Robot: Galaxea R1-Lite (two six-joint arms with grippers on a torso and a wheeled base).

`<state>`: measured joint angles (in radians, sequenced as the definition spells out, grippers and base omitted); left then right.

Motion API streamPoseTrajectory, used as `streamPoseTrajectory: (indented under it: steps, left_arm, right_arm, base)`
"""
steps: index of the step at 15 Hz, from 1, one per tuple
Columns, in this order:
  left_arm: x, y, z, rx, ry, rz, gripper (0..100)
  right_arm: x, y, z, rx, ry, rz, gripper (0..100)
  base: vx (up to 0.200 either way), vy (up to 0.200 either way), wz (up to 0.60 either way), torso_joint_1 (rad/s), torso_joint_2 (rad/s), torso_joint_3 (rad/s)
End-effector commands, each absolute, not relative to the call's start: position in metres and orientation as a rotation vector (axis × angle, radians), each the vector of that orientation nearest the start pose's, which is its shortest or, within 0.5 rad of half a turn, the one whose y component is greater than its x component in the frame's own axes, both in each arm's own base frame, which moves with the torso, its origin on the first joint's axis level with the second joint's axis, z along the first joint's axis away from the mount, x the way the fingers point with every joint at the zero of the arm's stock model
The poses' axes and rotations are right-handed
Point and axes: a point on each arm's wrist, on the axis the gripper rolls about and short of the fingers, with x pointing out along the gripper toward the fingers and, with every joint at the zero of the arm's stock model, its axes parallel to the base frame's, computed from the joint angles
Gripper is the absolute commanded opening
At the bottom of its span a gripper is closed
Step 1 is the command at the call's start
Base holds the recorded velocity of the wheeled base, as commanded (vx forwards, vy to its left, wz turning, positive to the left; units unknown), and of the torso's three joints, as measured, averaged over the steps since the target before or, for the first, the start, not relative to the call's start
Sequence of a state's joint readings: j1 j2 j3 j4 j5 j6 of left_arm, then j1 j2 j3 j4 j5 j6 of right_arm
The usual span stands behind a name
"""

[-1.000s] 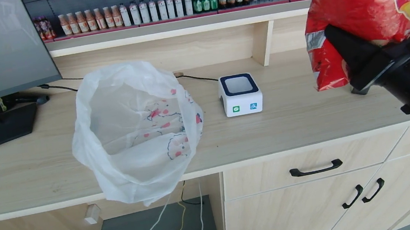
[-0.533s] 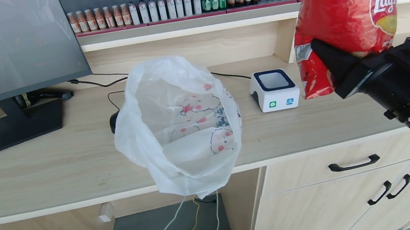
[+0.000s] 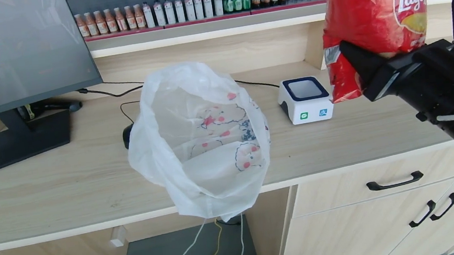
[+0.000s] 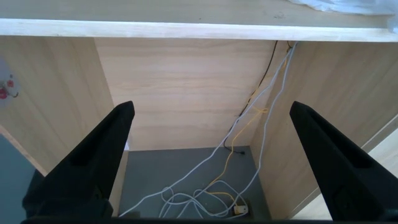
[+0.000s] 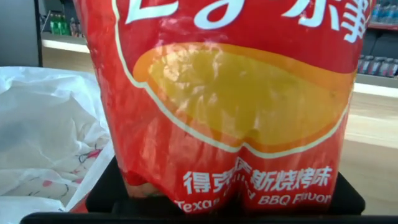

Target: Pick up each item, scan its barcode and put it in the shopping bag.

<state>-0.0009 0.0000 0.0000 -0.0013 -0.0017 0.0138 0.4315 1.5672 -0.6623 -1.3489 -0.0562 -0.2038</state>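
Chip bag (image 3: pixel 373 14) stands upright, lower end pinched in right tool (image 3: pixel 359 61).

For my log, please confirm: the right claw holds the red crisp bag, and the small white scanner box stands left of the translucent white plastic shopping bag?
No: the head view shows the small white scanner box right of the translucent white plastic shopping bag. The right claw does hold the red crisp bag.
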Motion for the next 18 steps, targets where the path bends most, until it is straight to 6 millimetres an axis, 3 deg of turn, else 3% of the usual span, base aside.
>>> streamPoseTrajectory:
  steps: [1, 8, 11, 14, 18]
  left_arm:
    - [-0.023, 0.0, 0.076, 0.014, -0.002, -0.003, 100]
    - [-0.023, 0.0, 0.076, 0.014, -0.002, -0.003, 100]
    - [-0.023, 0.0, 0.076, 0.014, -0.002, -0.003, 100]
    - [-0.023, 0.0, 0.076, 0.014, -0.002, -0.003, 100]
    - [-0.023, 0.0, 0.076, 0.014, -0.002, -0.002, 100]
  right_arm:
    - [0.252, 0.103, 0.254, -0.146, -0.479, 0.288, 0]
    - [0.286, 0.101, 0.258, -0.435, -0.538, 0.178, 0]
    - [0.306, 0.104, 0.259, -0.471, -0.574, 0.223, 0]
    - [0.313, 0.099, 0.254, -0.572, -0.6, 0.284, 0]
    - [0.327, 0.096, 0.237, -0.729, -0.625, 0.407, 0]
  base:
    - [0.0, 0.0, 0.0, 0.0, 0.0, 0.0]
    - [0.0, 0.0, 0.0, 0.0, 0.0, 0.0]
    - [0.0, 0.0, 0.0, 0.0, 0.0, 0.0]
    - [0.0, 0.0, 0.0, 0.0, 0.0, 0.0]
    - [0.0, 0.0, 0.0, 0.0, 0.0, 0.0]
